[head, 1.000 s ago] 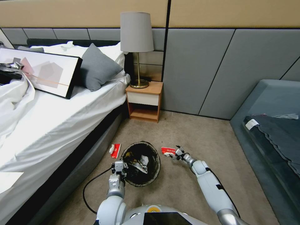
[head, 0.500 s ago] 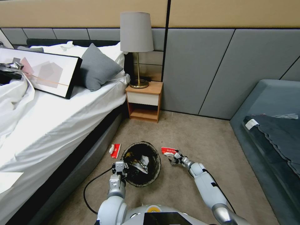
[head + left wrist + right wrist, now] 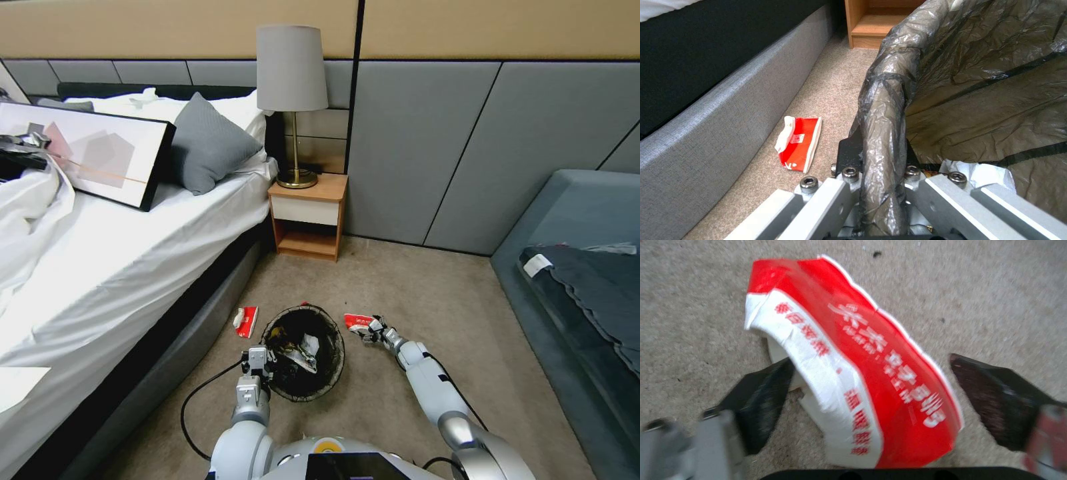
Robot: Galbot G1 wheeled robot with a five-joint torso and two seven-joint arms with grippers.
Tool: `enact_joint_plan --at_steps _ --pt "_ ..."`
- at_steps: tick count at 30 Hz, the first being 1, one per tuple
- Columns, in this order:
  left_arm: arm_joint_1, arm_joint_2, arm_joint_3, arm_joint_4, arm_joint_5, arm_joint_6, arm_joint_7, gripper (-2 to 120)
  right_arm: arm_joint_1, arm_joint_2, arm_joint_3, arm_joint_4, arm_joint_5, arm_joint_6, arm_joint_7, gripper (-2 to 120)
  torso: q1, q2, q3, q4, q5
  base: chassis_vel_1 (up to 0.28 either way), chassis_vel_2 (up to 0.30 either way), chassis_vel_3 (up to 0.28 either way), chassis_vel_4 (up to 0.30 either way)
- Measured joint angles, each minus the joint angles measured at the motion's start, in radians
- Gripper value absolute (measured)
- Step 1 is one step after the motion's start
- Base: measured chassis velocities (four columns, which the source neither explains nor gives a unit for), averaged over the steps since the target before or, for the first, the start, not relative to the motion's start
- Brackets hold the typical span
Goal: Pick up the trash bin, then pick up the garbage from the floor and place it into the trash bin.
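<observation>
The bag-lined trash bin (image 3: 303,352) is held above the carpet, litter inside. One red-and-white packet (image 3: 247,321) lies flat beside it; another packet (image 3: 862,373) lies crumpled opposite.

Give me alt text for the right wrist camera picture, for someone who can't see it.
A crumpled red-and-white packet with white printed characters lies on beige carpet, between the two open black fingers of the right gripper. The fingers sit on either side of the packet, not yet closed on it.
</observation>
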Motion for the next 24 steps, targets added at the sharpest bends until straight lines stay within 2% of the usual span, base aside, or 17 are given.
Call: enact_joint_plan --at_steps 2,5,6,11,15,18,19,20,24 --pt "0.001 0.000 -0.001 -0.001 0.000 0.000 0.000 1 0.002 0.001 0.000 -0.004 0.002 0.000 0.000 78 0.000 0.000 0.000 0.0000 0.0000 0.000 0.000 0.000 0.000" --pt "0.006 -0.001 -0.003 -0.003 0.002 -0.001 0.000 1 0.003 0.005 -0.005 -0.008 0.012 0.000 0.002 64 0.000 0.000 0.000 0.0000 0.0001 0.000 0.000 0.000 0.000" --pt "0.006 -0.001 -0.003 -0.003 0.002 -0.001 0.000 1 0.003 0.005 -0.005 -0.008 0.012 0.000 0.002 64 0.000 0.000 0.000 0.0000 0.0001 0.000 0.000 0.000 0.000" --pt "0.005 -0.001 -0.003 -0.004 0.002 -0.002 0.000 1 -0.001 0.010 -0.010 -0.001 0.019 0.000 0.009 42 0.000 0.000 0.000 0.0001 0.0000 0.000 0.000 0.000 0.000" --pt "0.004 -0.001 -0.003 -0.004 0.002 -0.002 0.000 1 -0.002 0.011 -0.011 0.001 0.021 0.000 0.011 36 0.000 0.000 0.000 0.0001 0.0000 0.000 0.000 0.000 0.000" --pt "0.003 -0.001 -0.002 -0.003 0.002 -0.002 0.000 1 -0.006 0.011 -0.013 0.004 0.026 0.000 0.014 15 0.000 0.000 0.000 0.0001 0.0000 0.000 0.000 0.000 0.000" --pt "0.003 -0.001 -0.002 -0.003 0.002 -0.002 0.000 1 -0.006 0.011 -0.013 0.004 0.026 0.000 0.014 15 0.000 0.000 0.000 0.0001 0.0000 0.000 0.000 0.000 0.000" --pt "0.002 0.000 -0.002 -0.001 0.002 -0.002 0.000 1 -0.008 0.011 -0.013 0.006 0.029 0.000 0.016 7 0.000 0.000 0.000 0.0001 0.0001 0.000 0.000 0.000 0.000" --pt "-0.001 0.001 -0.002 0.000 0.001 -0.002 0.000 1 -0.013 0.009 -0.013 0.010 0.034 0.000 0.020 2 0.000 0.000 0.000 0.0002 0.0001 0.000 0.000 0.000 0.000"
